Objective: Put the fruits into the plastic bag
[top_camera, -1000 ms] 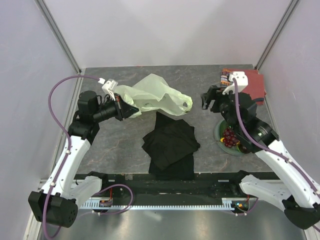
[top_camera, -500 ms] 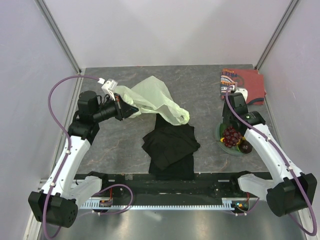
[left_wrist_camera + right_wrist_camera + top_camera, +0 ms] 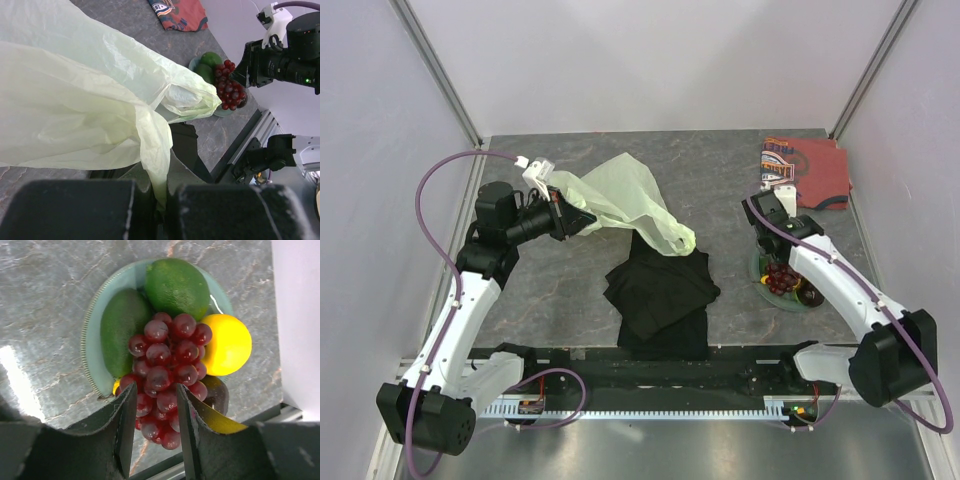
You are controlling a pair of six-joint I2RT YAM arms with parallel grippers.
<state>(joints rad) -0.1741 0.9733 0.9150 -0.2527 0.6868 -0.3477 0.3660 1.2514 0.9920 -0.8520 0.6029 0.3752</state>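
Observation:
The fruits lie heaped on a round grey-green plate [image 3: 92, 335] at the right: a dark red grape bunch [image 3: 167, 365] on top, two green fruits [image 3: 177, 285] [image 3: 122, 330], a yellow fruit [image 3: 227, 345] and a dark maroon one [image 3: 217, 395]. My right gripper [image 3: 155, 400] points down over the plate [image 3: 758, 268], its fingers part open above the grape bunch [image 3: 781, 277]. My left gripper [image 3: 570, 215] is shut on an edge of the pale yellow-green plastic bag [image 3: 620, 195], holding it up off the table. In the left wrist view the bag [image 3: 75, 110] hangs from the pinching jaws.
A folded black cloth [image 3: 660, 290] lies in the middle near the front, under the bag's drooping end. A red-orange patterned cloth [image 3: 810, 170] sits at the back right corner. Grey walls enclose the table on three sides.
My right arm swung back from near the bag's end, came down over the plate and narrowed its jaws above the grapes. The bag's free end sagged lower. The left arm stayed put.

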